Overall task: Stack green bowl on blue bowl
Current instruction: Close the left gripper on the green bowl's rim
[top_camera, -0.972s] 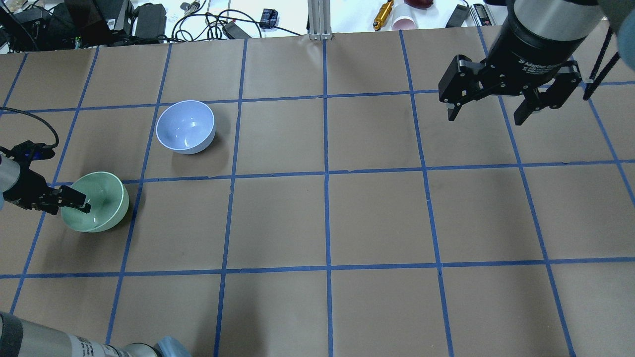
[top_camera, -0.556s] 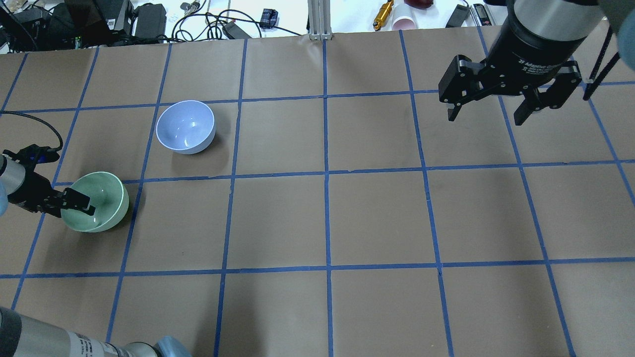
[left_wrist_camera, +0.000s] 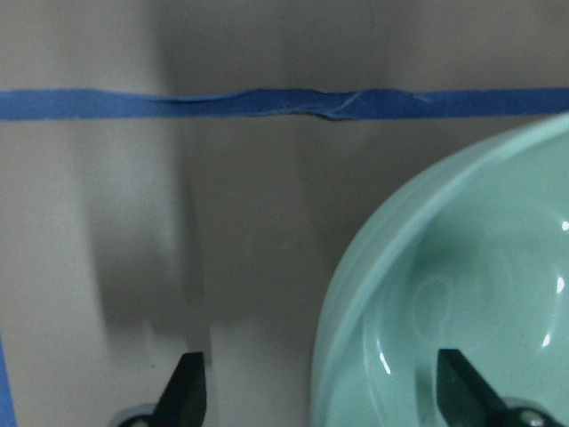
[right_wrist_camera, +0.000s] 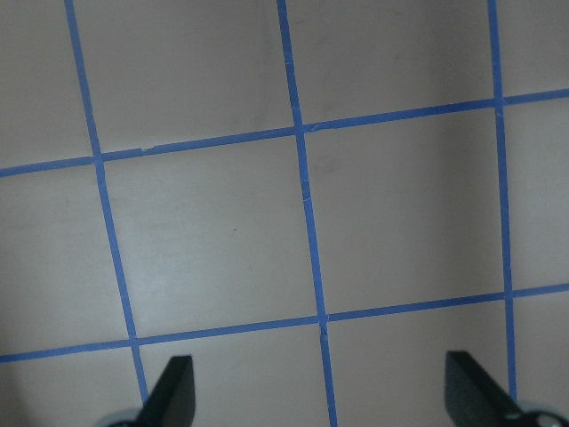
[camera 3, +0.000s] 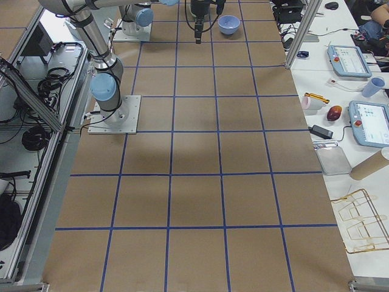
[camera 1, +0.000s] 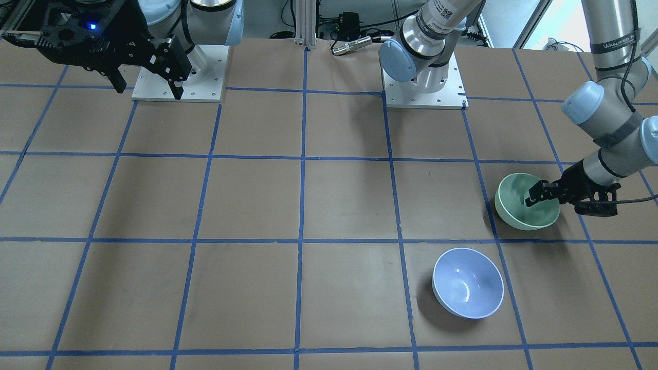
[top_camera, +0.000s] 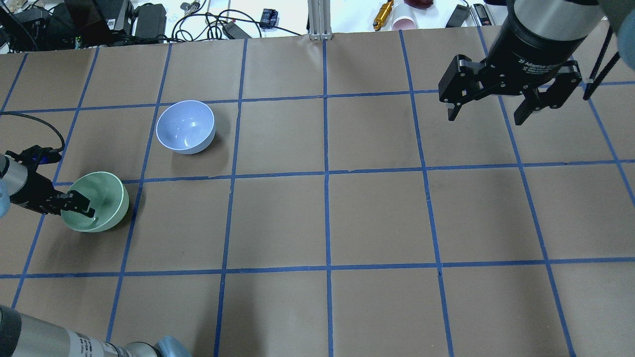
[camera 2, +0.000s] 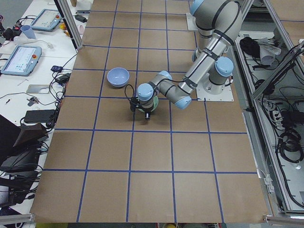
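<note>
Green bowl [top_camera: 101,197] unmoved, left gripper [top_camera: 77,208] shifted slightly

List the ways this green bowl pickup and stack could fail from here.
1. The left gripper is open astride one side of the green bowl, with one finger inside. A pinch on that thin, glossy wall may slip, or the bowl may tip as the jaws shut.
2. Held by one edge, it would likely hang tilted and could land crooked in the blue bowl or nudge it aside. The right gripper hangs open far away and steadies nothing.
</note>
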`<act>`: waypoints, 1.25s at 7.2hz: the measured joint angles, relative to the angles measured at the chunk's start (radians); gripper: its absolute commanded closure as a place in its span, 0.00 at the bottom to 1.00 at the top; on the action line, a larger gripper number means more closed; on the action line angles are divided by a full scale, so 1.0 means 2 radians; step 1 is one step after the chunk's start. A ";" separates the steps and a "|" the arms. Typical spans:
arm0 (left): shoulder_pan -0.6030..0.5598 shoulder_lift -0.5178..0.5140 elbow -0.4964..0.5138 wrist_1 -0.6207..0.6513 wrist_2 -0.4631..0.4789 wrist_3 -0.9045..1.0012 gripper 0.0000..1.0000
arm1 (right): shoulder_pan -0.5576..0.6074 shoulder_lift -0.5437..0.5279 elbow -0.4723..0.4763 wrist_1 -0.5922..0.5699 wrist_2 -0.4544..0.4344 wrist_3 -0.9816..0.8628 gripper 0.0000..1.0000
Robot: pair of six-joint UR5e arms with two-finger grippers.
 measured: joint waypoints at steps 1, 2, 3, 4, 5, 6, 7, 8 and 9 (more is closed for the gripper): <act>0.000 0.000 0.000 0.000 0.000 0.000 0.92 | 0.000 0.000 0.000 0.000 0.000 0.000 0.00; -0.001 0.000 0.001 0.001 0.000 0.000 1.00 | 0.000 0.000 0.000 0.000 0.000 0.000 0.00; -0.002 0.001 0.001 0.001 0.000 -0.001 1.00 | 0.000 0.000 0.000 0.000 0.000 0.000 0.00; -0.003 0.003 0.001 0.001 0.000 -0.001 1.00 | 0.000 0.000 0.000 0.000 0.000 0.000 0.00; -0.003 0.004 0.001 0.001 0.000 -0.002 1.00 | 0.000 0.000 0.000 0.000 0.000 0.000 0.00; -0.003 0.004 0.002 0.001 0.000 -0.002 1.00 | 0.000 0.000 0.000 0.000 0.000 0.000 0.00; -0.003 0.004 0.003 0.002 0.000 -0.002 1.00 | 0.000 0.000 0.000 0.000 0.000 0.000 0.00; -0.003 0.005 0.003 0.002 -0.001 -0.002 1.00 | 0.000 0.000 0.000 0.000 0.000 0.000 0.00; -0.003 0.005 0.004 0.002 -0.001 -0.003 1.00 | 0.000 0.000 0.000 0.000 0.000 0.000 0.00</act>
